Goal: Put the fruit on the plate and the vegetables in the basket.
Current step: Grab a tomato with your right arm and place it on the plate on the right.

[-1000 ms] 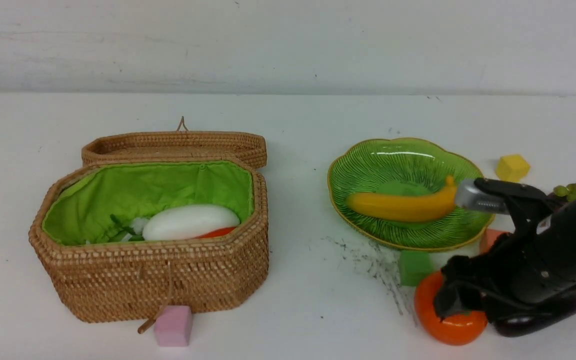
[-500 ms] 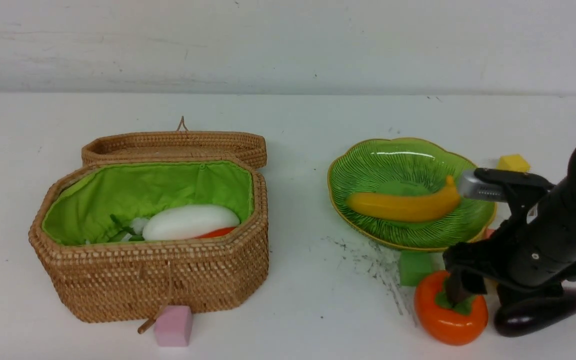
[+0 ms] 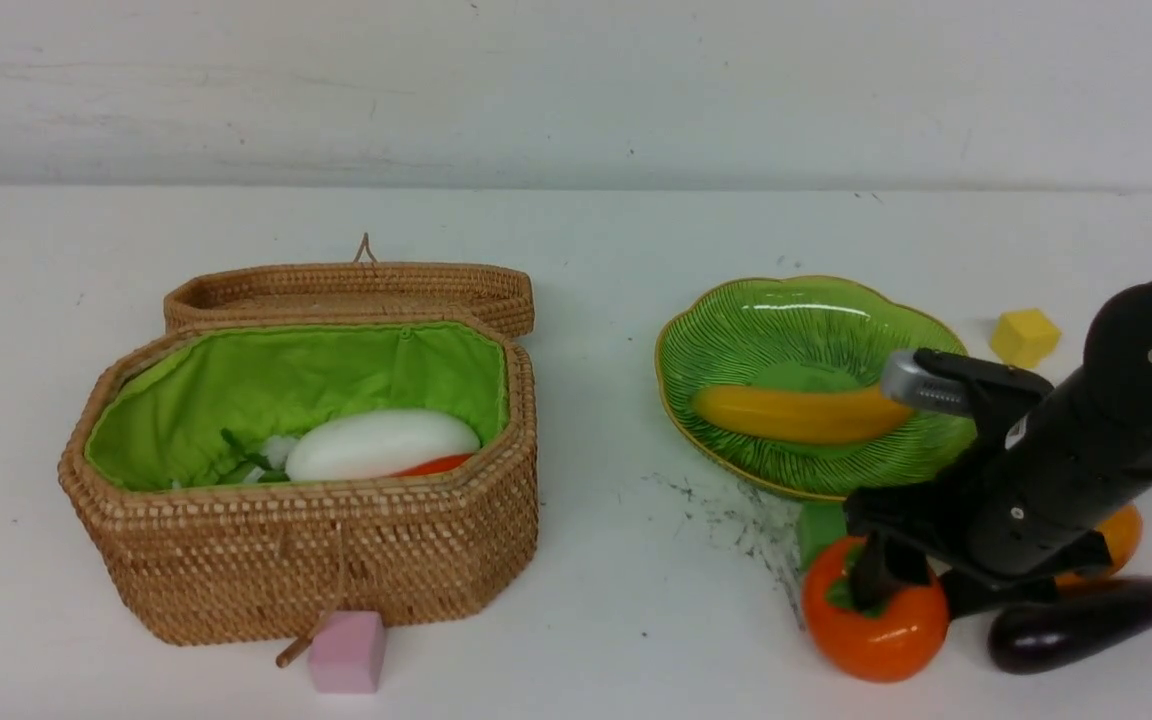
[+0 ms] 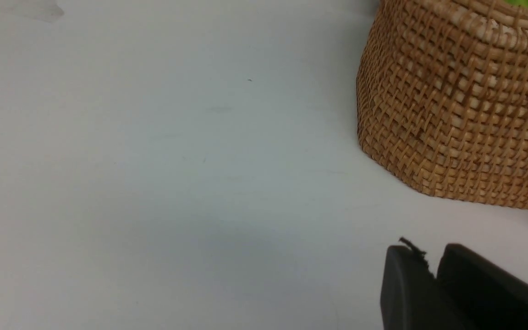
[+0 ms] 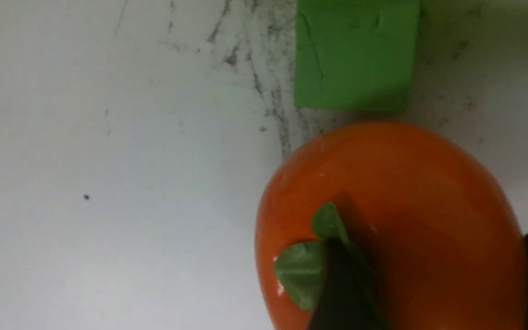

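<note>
R gripper (image 3: 914, 597) astride round glossy persimmon (image 3: 871, 635) (grasp unclear); L gripper (image 4: 431, 263) clenched by woven wicker basket (image 4: 465, 114)

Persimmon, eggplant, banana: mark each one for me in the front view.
persimmon (image 3: 861, 640), front view, on the orange body below the leaf cap.
eggplant (image 3: 1081, 622), front view, on the middle of the purple body.
banana (image 3: 796, 415), front view, on the middle of its length.
</note>
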Tool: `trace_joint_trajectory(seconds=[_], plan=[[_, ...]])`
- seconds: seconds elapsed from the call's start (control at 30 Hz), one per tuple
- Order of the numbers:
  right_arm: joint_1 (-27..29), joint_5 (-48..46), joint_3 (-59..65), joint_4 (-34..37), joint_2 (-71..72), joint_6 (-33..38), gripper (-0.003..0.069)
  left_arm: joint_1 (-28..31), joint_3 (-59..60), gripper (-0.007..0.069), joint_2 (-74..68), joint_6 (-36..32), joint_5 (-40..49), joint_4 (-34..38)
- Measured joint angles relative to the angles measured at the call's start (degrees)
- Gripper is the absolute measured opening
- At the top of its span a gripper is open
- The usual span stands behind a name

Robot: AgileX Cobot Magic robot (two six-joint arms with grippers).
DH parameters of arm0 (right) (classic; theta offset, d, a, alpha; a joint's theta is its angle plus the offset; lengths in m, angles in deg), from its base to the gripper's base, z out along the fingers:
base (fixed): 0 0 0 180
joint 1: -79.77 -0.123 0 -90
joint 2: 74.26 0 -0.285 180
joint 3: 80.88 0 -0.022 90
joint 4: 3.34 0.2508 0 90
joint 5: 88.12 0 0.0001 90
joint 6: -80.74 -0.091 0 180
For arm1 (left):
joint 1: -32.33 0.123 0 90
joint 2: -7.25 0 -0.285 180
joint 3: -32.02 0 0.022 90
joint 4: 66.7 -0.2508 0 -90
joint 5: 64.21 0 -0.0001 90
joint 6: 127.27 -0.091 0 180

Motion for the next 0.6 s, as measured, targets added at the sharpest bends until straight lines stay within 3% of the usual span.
trace_joint_trajectory(seconds=[0.37,0.6], plan=[[0.1,-2.4,-0.1,0.7,0.5,0.2,0.0463,0.0,0.0,0.0105,0.0,0.0,0.0,0.0],[0.3,-8.7,-2.5,-0.1,5.3,0.2,0.0463,0.0,0.0,0.0113,0.0,0.0,0.0,0.0]])
